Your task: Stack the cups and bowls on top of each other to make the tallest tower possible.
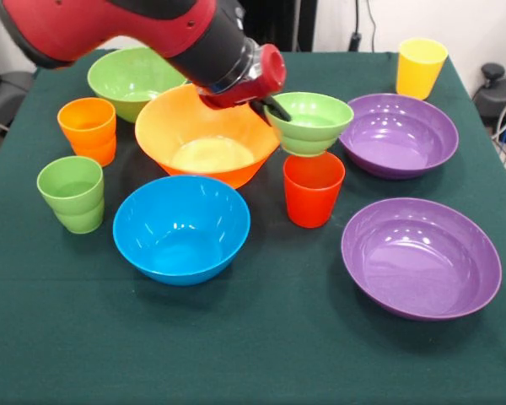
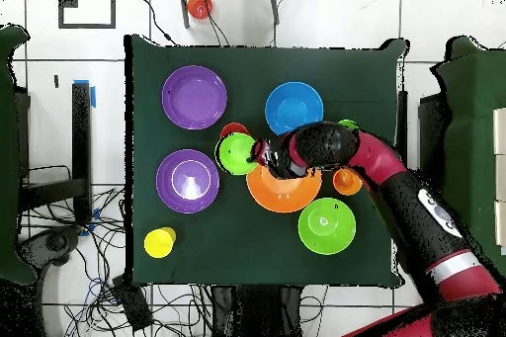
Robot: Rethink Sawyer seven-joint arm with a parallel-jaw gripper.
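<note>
My gripper is shut on the left rim of the small light-green bowl, holding it just over the red cup; whether they touch I cannot tell. Left of it sits the big orange bowl, with the blue bowl in front and the medium green bowl behind. Two purple bowls lie at the right. The orange cup, green cup and yellow cup stand singly. No tower is in view.
The arm reaches over the orange bowl's left side. A dark green cloth covers the table. Cables lie on the floor beyond the table's edge.
</note>
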